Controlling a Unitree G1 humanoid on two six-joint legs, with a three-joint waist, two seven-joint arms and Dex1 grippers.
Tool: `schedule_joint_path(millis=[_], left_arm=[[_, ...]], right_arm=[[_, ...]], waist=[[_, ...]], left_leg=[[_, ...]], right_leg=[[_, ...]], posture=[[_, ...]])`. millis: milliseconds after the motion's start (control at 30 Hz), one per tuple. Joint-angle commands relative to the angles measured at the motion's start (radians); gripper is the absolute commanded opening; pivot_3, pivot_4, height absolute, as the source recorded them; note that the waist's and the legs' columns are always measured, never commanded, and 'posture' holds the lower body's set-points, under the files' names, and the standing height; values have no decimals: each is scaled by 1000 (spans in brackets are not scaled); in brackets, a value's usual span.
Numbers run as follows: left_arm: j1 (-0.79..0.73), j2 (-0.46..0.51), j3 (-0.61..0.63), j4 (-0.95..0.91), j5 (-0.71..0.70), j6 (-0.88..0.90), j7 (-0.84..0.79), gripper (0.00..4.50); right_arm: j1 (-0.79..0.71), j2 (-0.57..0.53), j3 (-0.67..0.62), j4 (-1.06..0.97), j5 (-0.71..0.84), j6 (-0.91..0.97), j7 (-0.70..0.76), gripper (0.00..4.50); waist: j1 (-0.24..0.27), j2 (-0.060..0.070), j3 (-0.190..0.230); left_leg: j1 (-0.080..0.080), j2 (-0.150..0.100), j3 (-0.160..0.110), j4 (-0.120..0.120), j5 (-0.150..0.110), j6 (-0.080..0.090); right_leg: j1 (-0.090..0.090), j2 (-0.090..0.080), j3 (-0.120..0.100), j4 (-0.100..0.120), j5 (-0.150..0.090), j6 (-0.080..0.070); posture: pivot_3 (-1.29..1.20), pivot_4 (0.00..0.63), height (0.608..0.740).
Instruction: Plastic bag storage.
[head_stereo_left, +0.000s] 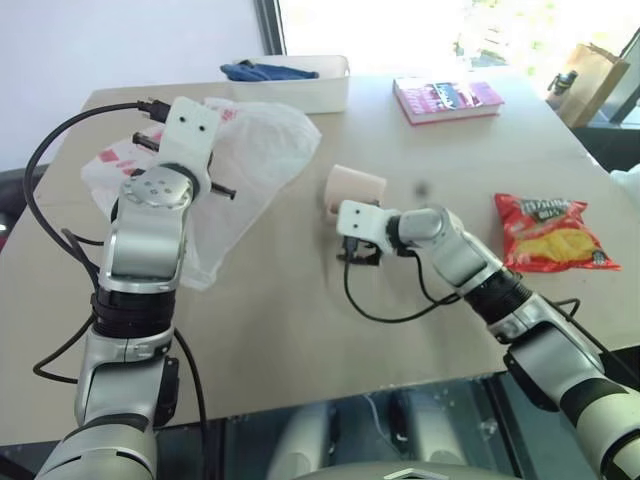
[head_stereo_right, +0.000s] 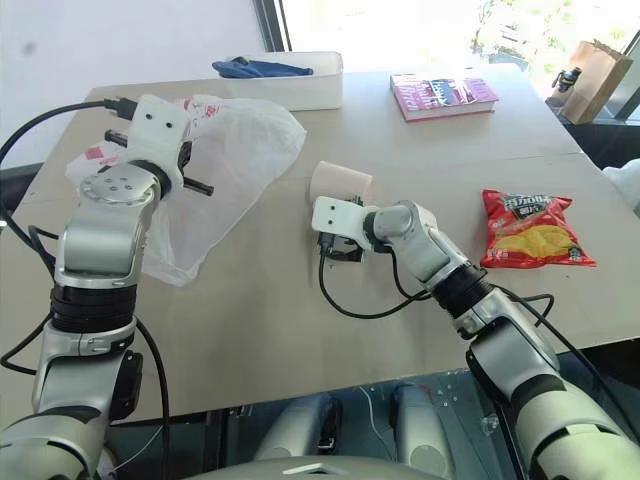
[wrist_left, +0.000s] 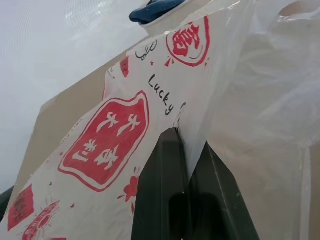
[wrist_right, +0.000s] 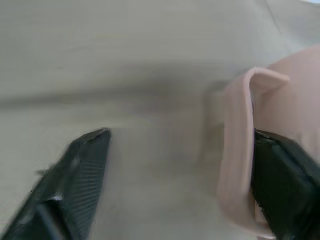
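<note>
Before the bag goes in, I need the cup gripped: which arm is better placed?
Right. Its tool is open with one finger inside the pink cup, the handle between the fingers. The left tool is shut on the plastic bag.

Silver arms, black cables, black-fingered hands.

The plastic bag (head_stereo_left: 255, 160) is thin, translucent white film, crinkled and slightly glossy, with red print, and it lies on the table (head_stereo_left: 300, 330), which looks like smooth, matt, pale board. Near the bag, the pink cup (head_stereo_left: 355, 190) seems matt plastic. Beyond the cup, the chip packet (head_stereo_left: 550, 233) is shiny foil.
</note>
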Motion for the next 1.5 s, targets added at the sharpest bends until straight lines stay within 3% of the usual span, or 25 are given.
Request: schedule_joint_path(millis=[33, 200, 633, 800, 1033, 1200, 1300, 1400, 1467, 1500], left_arm=[[-25, 8, 21, -29, 12, -9, 8, 0], [-33, 7, 28, -42, 5, -2, 5, 0], [-170, -54, 42, -58, -106, 112, -64, 0], [-199, -71, 17, -96, -148, 160, -98, 0], [-179, -81, 10, -203, -221, 244, -133, 0], [-177, -88, 31, -248, -255, 295, -126, 0], [-171, -109, 47, -279, -276, 326, -116, 0], [-166, -126, 69, -299, -285, 363, -99, 0], [-157, -125, 79, -304, -287, 374, -90, 0], [-153, -126, 86, -302, -287, 377, -86, 0]], right_arm=[[-8, -1, 9, 52, -57, -28, -28, 2338], [-9, -7, -23, 35, -59, -46, -25, 33], [-7, -3, -106, -222, 91, 6, 127, 33], [-51, 42, -78, -205, 88, 20, 142, 33], [-204, 131, -29, 137, 2, -130, 91, 33], [-374, 263, -45, 544, -38, -385, -19, 33], [-481, 346, -63, 789, -79, -445, -186, 33], [-534, 358, -80, 886, -99, -498, -272, 868], [-552, 352, -103, 893, -99, -543, -335, 1667], [-557, 348, -115, 893, -100, -560, -365, 2276]], waist=[[-1, 0, 0], [-1, 0, 0], [-5, 0, 0], [-6, 0, 0], [-17, 0, 0], [-30, 0, 0], [-43, 1, 0], [-44, 1, 1], [-43, 1, 1], [-44, 1, 1]], left_leg=[[0, 0, 0, 0, 0, 0], [1, 0, 0, 0, 1, -1], [0, 0, 0, 0, 1, -1], [0, 0, 0, 0, 1, -1], [1, 0, -1, 0, 1, -2], [0, 0, 0, 0, 1, -2], [0, 1, 0, -3, 2, -4], [0, 1, -1, -5, 3, -6], [0, 1, -2, -5, 4, -6], [0, 1, -2, -5, 4, -6]], right_leg=[[0, 0, 0, 0, 0, 0], [0, 0, 0, 2, 0, 0], [-1, 0, 0, 2, 0, 0], [-1, 0, 0, 2, 0, 0], [-1, 0, 0, 3, 0, 0], [-2, 1, 1, 3, 0, 0], [-5, 2, 2, 4, -1, -1], [-6, 2, 2, 5, -2, -3], [-5, 2, 1, 5, -2, -3], [-5, 2, 1, 5, -2, -3]], posture=[[0, 150, 740], [0, 150, 740], [0, 150, 740], [0, 150, 740], [0, 150, 740], [0, 150, 740], [0, 150, 740], [0, 150, 740], [0, 150, 740], [0, 150, 740]])
